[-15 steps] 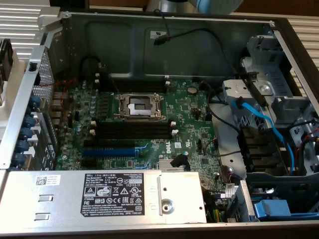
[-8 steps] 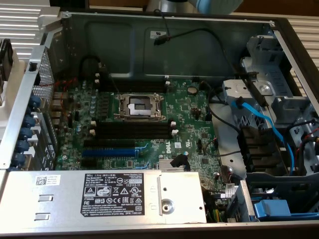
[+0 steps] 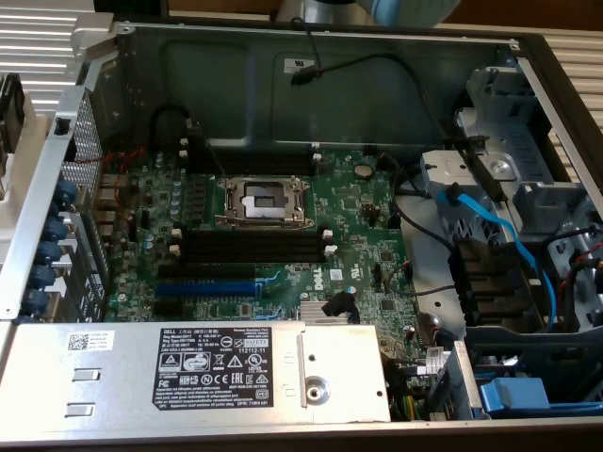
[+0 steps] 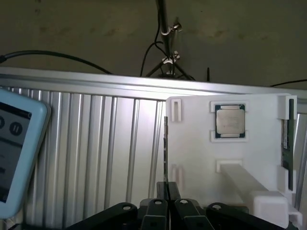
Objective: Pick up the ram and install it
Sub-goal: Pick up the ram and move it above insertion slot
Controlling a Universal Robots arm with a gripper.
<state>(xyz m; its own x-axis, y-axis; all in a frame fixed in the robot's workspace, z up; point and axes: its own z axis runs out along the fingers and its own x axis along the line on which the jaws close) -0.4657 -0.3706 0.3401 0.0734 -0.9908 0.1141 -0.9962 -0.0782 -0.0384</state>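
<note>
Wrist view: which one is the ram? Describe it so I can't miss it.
Find the big white plastic holder beside the ribbed silver metal panel. On its edge bordering that panel stands the ram, a thin dark stick seen edge-on, extending from the shut black gripper. Unlike the square silver processor chip, it is a narrow line.

the black slots [image 3: 252, 247] lie open from above, hemmed by the cpu socket [image 3: 262, 201] on the far side and the blue slot [image 3: 205, 287] nearer. the power supply [image 3: 188, 367] blocks the near edge; blue cables [image 3: 499, 226] and the drive cage [image 3: 485, 127] crowd the exterior view's right. a perforated case wall [image 3: 85, 151] closes its left.
</note>
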